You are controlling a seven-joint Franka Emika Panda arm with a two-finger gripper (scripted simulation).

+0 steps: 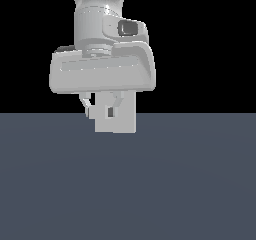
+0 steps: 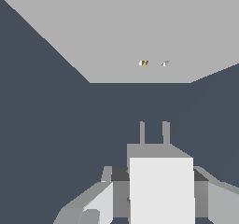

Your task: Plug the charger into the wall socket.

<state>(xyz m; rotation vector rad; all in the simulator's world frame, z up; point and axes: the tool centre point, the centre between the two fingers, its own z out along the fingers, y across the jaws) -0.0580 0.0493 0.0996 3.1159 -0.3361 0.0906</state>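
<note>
Charger point(image 2: 161, 190), sitting clamped in the gripper point(image 2: 158, 197), is pointing its prongs point(image 2: 154, 133) straight toward the socket plate point(image 2: 93, 31) ahead, still apart

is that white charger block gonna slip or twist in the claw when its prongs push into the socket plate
The charger looks like a stiff, flat-faced block, so it probably won't flex. The claw grips its flat sides, which should resist twisting, though smooth faces might slide back under push. Its two thin prongs look most vulnerable if they meet the socket plate misaligned.
</note>
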